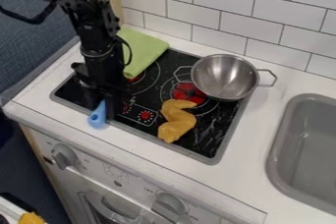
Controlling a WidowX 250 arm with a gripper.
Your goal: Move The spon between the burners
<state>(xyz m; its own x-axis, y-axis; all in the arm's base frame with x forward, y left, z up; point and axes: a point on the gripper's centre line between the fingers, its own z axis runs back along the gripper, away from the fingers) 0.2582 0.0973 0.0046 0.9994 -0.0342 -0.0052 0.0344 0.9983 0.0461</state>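
The black gripper (105,102) hangs low over the left front part of the black stove top. Right at its lower end is a blue spoon (97,116), whose rounded handle end sticks out over the stove's front-left edge onto the white counter. The rest of the spoon is hidden by the gripper or lost against it. Red and ringed burners mark the stove top (209,148); one burner (186,92) lies partly under the metal pot, another behind the gripper.
A steel pot (225,76) with two handles stands at the stove's back right. A yellow-brown curved item (176,121) lies front of it. A green cloth (143,51) covers the back-left corner. The grey sink (305,152) is at the right, the tiled wall (216,4) behind.
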